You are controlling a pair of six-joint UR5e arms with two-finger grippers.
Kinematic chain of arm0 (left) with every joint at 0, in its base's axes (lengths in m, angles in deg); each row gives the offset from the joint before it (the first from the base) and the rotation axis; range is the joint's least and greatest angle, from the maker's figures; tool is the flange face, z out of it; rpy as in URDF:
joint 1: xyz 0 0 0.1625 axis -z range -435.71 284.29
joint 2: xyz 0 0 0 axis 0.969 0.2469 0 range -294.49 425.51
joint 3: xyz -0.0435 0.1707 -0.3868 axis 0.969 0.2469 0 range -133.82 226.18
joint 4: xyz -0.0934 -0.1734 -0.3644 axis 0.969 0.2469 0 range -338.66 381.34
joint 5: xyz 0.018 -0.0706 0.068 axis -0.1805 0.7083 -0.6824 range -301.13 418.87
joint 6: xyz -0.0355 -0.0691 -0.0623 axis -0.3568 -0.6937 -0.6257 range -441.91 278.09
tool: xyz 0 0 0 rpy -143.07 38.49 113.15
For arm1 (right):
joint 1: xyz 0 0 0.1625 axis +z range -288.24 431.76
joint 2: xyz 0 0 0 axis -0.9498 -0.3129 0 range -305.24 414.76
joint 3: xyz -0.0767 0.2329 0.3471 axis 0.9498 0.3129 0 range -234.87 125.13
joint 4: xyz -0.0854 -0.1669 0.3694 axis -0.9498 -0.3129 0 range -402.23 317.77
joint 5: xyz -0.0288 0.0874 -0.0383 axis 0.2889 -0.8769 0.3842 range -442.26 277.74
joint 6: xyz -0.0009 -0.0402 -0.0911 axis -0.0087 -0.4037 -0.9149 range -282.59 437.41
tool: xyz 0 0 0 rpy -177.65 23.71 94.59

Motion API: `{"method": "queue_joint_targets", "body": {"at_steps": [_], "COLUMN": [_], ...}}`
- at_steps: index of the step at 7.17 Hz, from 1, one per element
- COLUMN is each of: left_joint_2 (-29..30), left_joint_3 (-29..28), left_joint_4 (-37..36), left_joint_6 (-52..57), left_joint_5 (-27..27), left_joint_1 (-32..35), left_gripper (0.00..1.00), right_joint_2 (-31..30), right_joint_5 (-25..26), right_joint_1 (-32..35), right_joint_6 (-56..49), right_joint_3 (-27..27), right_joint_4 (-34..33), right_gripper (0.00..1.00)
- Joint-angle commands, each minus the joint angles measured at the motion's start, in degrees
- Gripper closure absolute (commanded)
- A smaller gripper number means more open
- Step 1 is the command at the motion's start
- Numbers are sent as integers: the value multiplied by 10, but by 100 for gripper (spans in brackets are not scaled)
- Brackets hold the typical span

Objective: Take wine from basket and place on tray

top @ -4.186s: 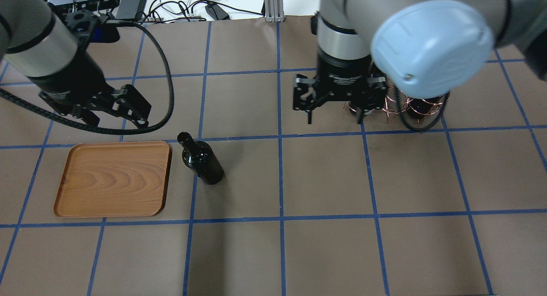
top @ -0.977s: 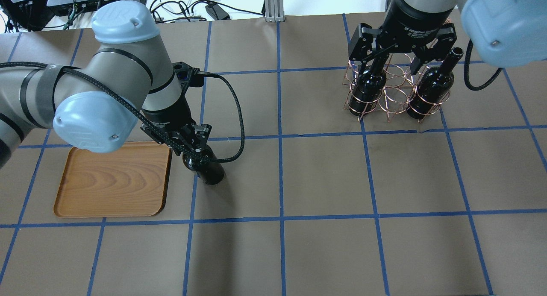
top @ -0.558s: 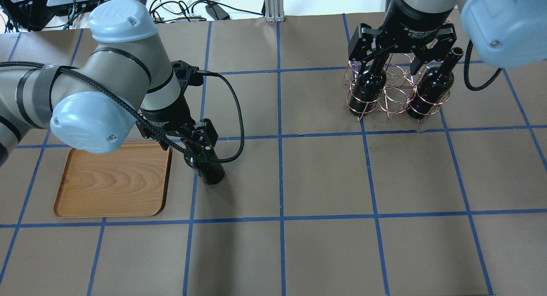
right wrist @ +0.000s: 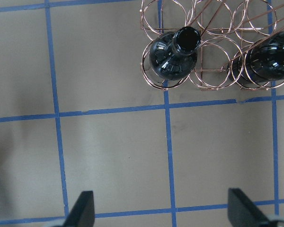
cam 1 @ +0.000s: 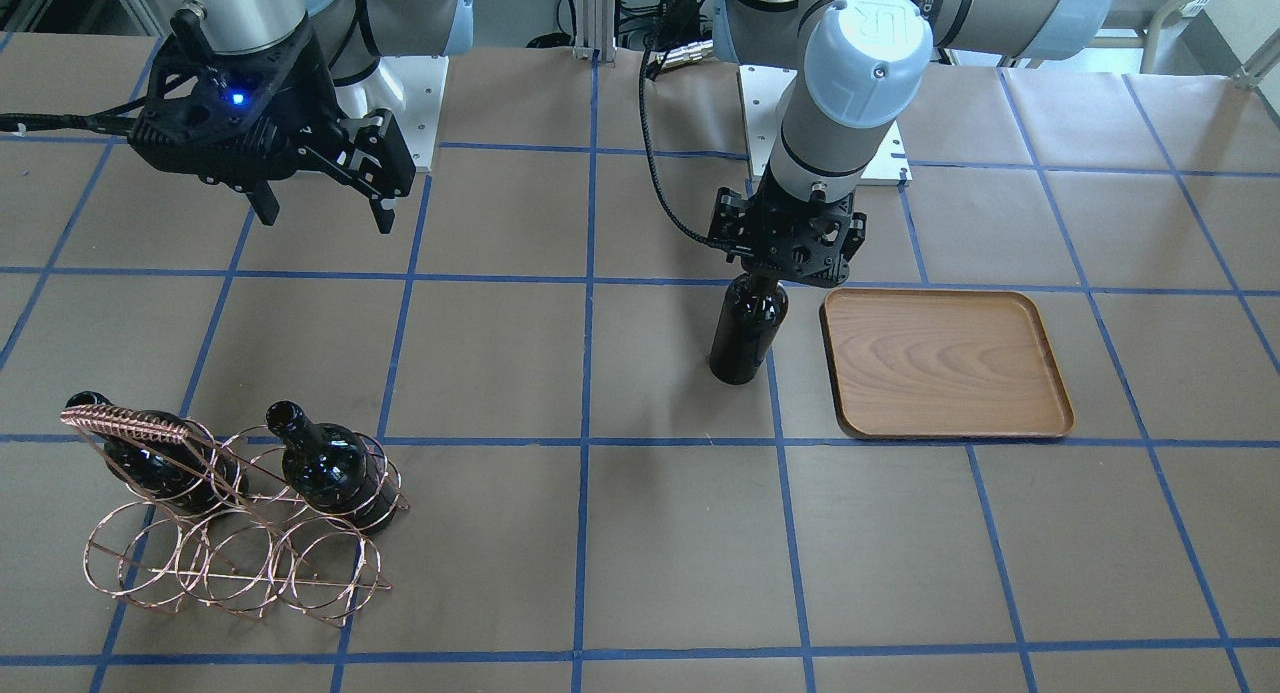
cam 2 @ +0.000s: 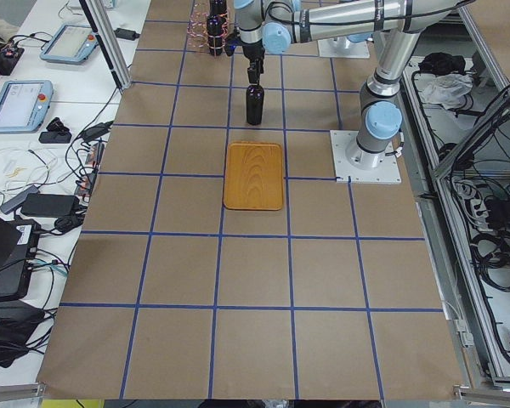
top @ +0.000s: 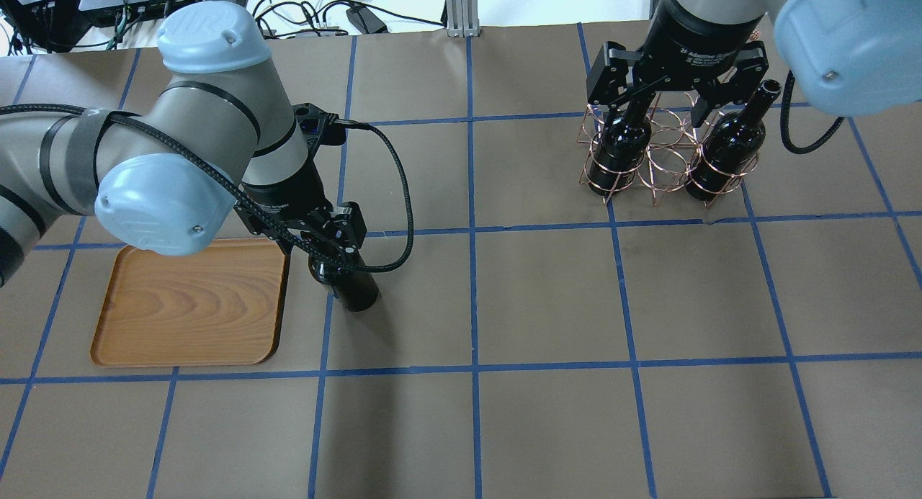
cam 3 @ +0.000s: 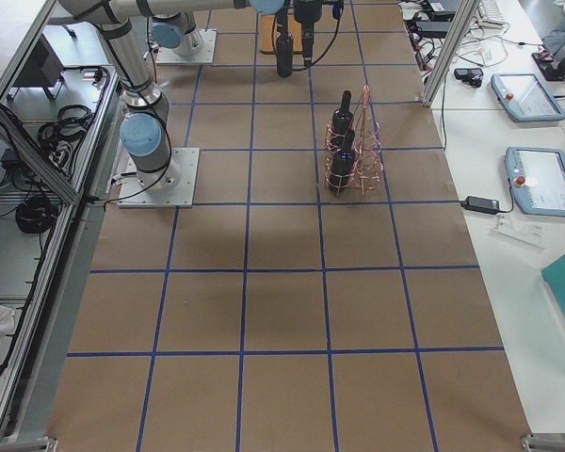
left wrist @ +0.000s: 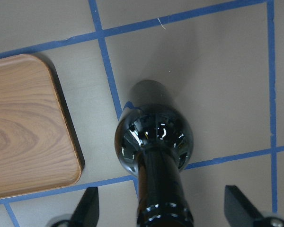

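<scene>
Standing upright on the bench [cam 1: 600,533] just beside the tray [cam 1: 945,363], the wine [cam 1: 745,338] has the left end effector [cam 1: 786,273] straddling its neck, fingers spread and not touching. The right end effector [cam 1: 325,211] hangs open near the basket [cam 1: 230,563], which holds two more bottles [cam 1: 325,468].

We count three glossy near-black glass wine bottles: one lone bottle [cam 1: 742,338] on the brown paper-covered counter [cam 1: 680,533], and two in wire loops, an inner bottle [cam 1: 328,468] and an outer bottle [cam 1: 148,461]. We count one rose-gold wire basket of round loops [cam 1: 235,563], one flat rectangular brown wooden tray [cam 1: 945,363], and two grey robot arms, a left arm [cam 1: 850,83] and a right arm [cam 1: 235,13].
</scene>
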Motion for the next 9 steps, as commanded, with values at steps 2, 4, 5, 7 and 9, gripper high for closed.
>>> {"method": "queue_joint_targets", "body": {"at_steps": [2, 4, 5, 7, 9], "left_joint_2": [1, 1, 2, -4, -4], "left_joint_3": [0, 0, -1, -23, -74], "left_joint_4": [1, 0, 0, 20, 71], "left_joint_6": [-6, -3, -4, 0, 33], "left_joint_5": [1, 1, 0, -9, -45], "left_joint_1": [0, 0, -1, -4, -33], "left_gripper": [60, 100, 100, 100, 100], "right_joint_2": [14, 10, 11, -2, -30], "right_joint_5": [9, 1, -9, 51, 50], "right_joint_1": [-2, -3, 6, 21, 49], "right_joint_6": [2, 0, -6, -20, -20], "right_joint_3": [-2, -5, -12, -35, -15], "right_joint_4": [-1, 9, 35, 70, 68], "right_gripper": [0, 0, 0, 0, 0]}}
